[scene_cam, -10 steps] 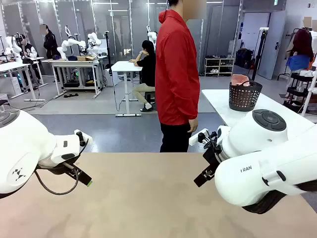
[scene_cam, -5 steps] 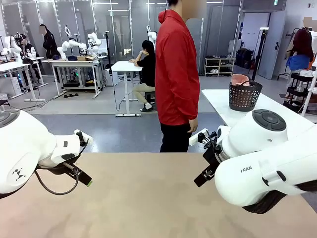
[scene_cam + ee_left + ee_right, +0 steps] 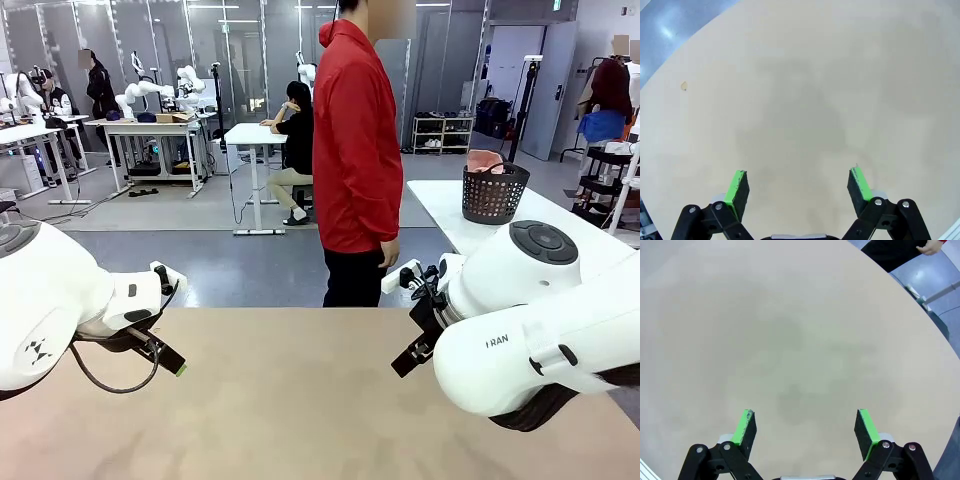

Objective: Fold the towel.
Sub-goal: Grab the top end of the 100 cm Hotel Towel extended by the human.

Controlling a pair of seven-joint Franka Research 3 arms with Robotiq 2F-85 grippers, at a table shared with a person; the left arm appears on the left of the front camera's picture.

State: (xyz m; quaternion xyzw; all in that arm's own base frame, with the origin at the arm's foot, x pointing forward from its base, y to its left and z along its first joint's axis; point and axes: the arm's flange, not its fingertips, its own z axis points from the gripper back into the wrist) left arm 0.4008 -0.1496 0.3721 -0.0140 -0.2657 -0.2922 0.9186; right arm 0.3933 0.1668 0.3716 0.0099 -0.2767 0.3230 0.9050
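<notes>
Left gripper (image 3: 797,175), right gripper (image 3: 806,415) — jaws spread wide, empty, above table (image 3: 790,75); pink cloth (image 3: 485,158) bunched in basket (image 3: 495,200) — axis unreadable.

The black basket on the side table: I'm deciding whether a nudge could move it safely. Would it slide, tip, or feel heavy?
Probably light: the basket has openwork walls and only a pink cloth poking above its rim. It likely slides rather than tips on the smooth white table, looking about as wide as tall.
</notes>
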